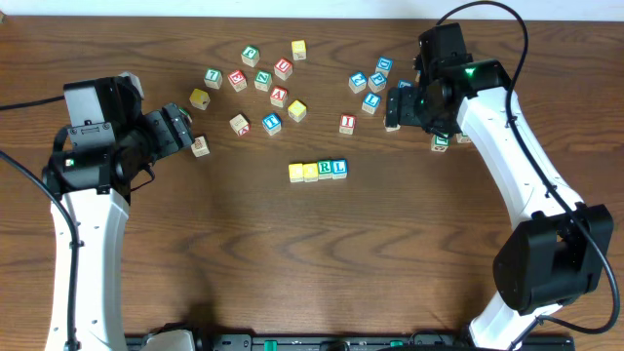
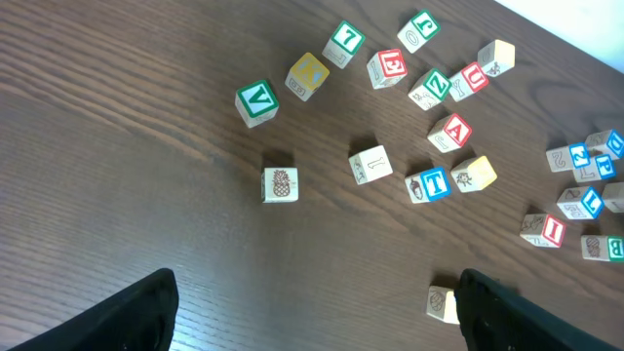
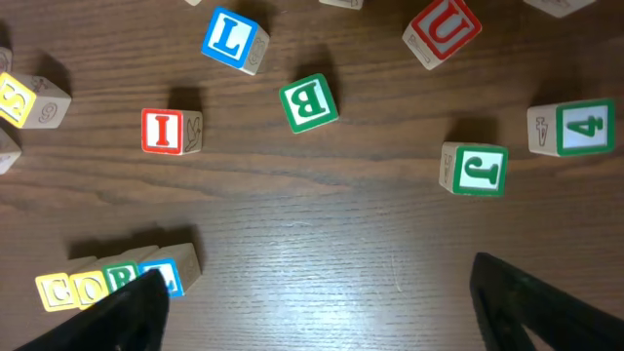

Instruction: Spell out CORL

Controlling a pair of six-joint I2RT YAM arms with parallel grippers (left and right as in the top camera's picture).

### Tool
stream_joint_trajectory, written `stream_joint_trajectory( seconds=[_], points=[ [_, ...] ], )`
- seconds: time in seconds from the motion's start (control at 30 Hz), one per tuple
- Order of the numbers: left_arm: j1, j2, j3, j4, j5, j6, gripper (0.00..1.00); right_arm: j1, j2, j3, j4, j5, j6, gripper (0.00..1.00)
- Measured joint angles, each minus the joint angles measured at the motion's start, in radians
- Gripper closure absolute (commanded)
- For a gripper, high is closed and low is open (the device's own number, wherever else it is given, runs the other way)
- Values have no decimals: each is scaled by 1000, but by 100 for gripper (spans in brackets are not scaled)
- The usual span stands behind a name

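The four CORL cubes stand side by side in a row at mid-table: two yellow ones, then the white cube with the green R, then the white one with the blue L. In the right wrist view the row lies at the bottom left, partly behind my right gripper's fingertip. My right gripper is open over bare wood, up and to the right of the row. My left gripper is open and empty. The row's yellow end cube peeks out beside its right finger.
Loose letter cubes lie scattered across the far half of the table: a group around the red A, a blue group, a red I. A pineapple cube and a green V sit near my left gripper.
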Motion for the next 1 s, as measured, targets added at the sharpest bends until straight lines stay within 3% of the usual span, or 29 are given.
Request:
stream_joint_trajectory(
  seconds=[1.0],
  points=[
    [0, 0, 0, 0, 0, 0, 3, 0, 0, 0, 18, 0, -3, 1]
  ],
)
